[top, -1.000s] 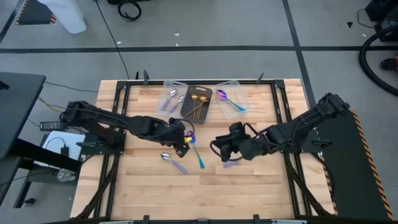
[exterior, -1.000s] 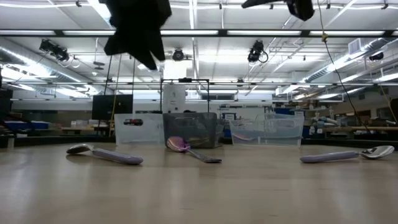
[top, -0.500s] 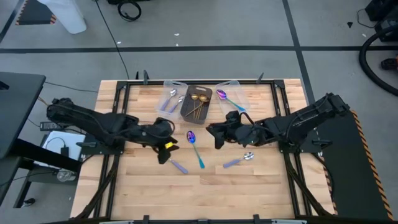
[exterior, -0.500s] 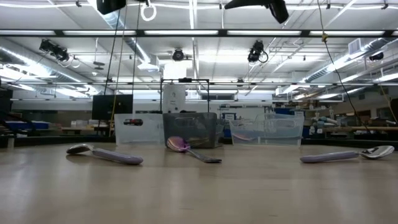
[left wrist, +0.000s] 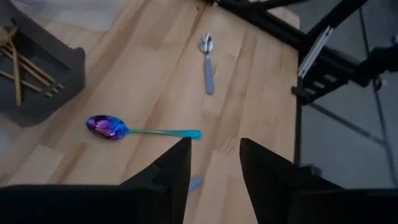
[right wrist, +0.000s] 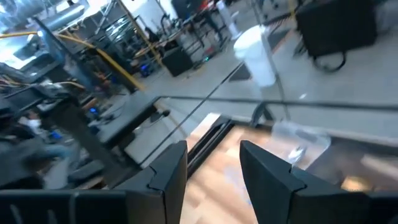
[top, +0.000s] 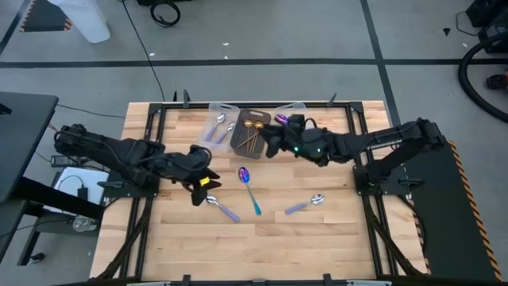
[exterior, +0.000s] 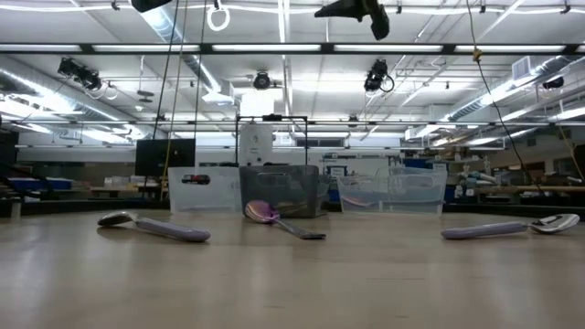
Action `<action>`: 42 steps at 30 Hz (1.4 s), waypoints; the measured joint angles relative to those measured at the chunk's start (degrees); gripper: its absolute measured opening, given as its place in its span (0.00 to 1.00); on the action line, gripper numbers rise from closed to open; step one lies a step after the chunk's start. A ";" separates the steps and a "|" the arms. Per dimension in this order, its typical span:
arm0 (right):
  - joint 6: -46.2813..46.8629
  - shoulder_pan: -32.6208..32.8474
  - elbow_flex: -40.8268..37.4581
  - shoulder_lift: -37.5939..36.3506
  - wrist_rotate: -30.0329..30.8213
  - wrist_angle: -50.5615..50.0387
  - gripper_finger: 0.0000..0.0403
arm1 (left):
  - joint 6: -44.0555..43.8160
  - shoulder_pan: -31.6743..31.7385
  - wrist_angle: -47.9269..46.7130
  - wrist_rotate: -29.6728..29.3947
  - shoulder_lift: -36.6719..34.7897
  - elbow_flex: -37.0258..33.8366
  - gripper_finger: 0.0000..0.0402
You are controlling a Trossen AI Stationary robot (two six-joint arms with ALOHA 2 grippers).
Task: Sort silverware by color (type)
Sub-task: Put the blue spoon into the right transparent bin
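Wooden table is carrying three bins at its far edge. Two spoons are lying loose near the teal spoon. Left gripper, beside it, is gaping empty; right gripper, empty, is hovering apart. Risk: descending fingers nudging a neighbouring lavender spoon, or misbinning colours.

Wooden table w/ dark bin betw. two clear bins (far edge).

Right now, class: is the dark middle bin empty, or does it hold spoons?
It holds spoons. Gold spoons lie inside the dark bin in the high view; the left wrist view shows gold handles in it too.
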 joint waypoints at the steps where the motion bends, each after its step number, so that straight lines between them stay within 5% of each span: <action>1: -1.43 -0.79 0.01 0.00 0.00 0.30 0.39 | 0.96 0.01 -0.23 -0.01 -0.30 -0.01 0.36; 4: -4.75 -3.56 0.01 0.00 -1.90 0.56 0.39 | 1.67 0.64 0.31 -0.46 -1.13 0.10 0.36; 12: -9.65 -9.25 0.01 0.00 -21.23 -1.58 0.39 | 2.92 1.41 3.59 -6.09 -2.01 0.04 0.36; 18: -19.58 -10.21 -0.02 0.04 -25.82 -3.70 0.39 | 0.27 1.49 7.83 -14.91 -1.94 0.03 0.36; 24: -22.62 -10.29 -0.02 0.03 -31.98 -7.37 0.39 | 3.92 1.46 20.41 -17.06 -1.78 0.02 0.36; 31: -23.09 -7.63 -0.02 0.03 -28.39 -9.65 0.36 | 11.10 -0.31 28.39 -17.12 -1.78 0.04 0.36; 36: -20.10 -4.64 -0.01 1.64 -20.23 -9.79 0.33 | 9.59 -2.88 23.40 -17.14 -1.91 0.04 0.36; 42: -13.16 -0.45 0.01 6.50 -18.88 -9.53 0.30 | 1.76 -5.89 14.02 -16.90 -1.91 0.04 0.36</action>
